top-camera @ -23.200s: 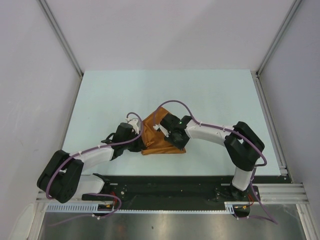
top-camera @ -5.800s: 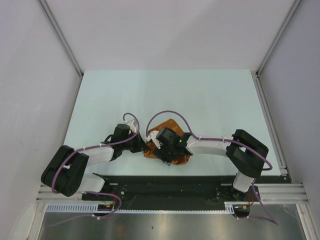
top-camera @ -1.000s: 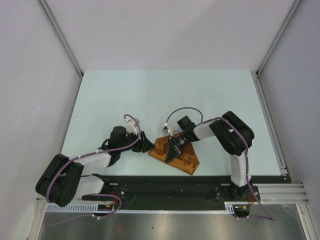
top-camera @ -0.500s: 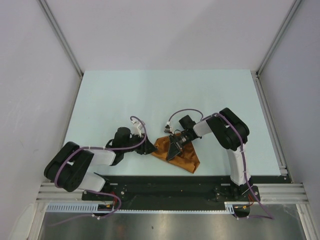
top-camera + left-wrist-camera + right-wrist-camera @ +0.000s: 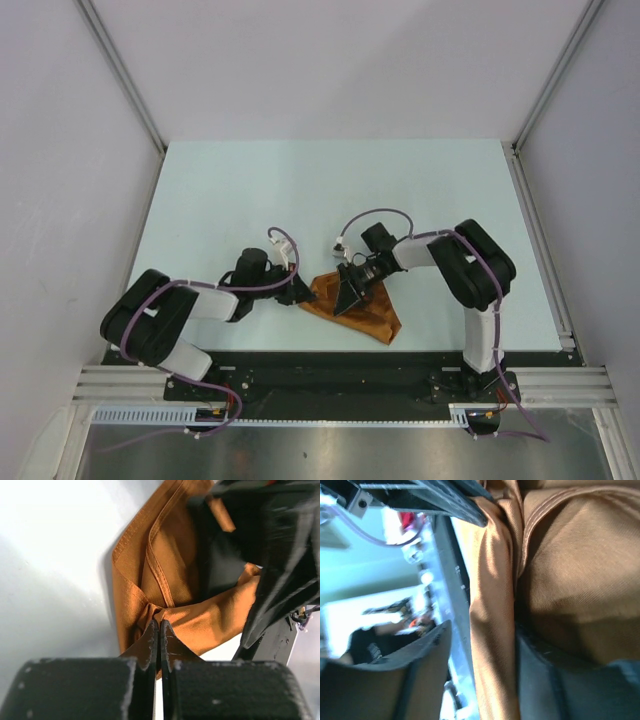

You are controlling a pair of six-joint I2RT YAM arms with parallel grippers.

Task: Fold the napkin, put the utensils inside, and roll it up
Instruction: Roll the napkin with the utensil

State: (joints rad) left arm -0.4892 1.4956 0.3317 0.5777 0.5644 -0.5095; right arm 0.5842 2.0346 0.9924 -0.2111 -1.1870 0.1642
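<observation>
The rust-orange napkin (image 5: 368,306) lies bunched in a rough triangle near the table's front edge. My left gripper (image 5: 301,293) is at its left corner. In the left wrist view that gripper (image 5: 159,625) is shut on a gathered fold of the napkin (image 5: 165,570). My right gripper (image 5: 349,292) rests on the middle of the cloth with its jaws apart. In the right wrist view a ridge of napkin (image 5: 492,630) runs between its fingers (image 5: 417,672), and the left finger stands clear of the cloth. No utensils are seen in any view.
The pale table (image 5: 330,190) stretches behind the napkin. A black rail (image 5: 330,370) with the arm bases runs along the near edge, just below the cloth. The right arm's black fingers (image 5: 280,575) sit close to my left gripper.
My left gripper has slid right to the napkin's left corner and shut on it. The right gripper's jaws have spread wider over the cloth.
</observation>
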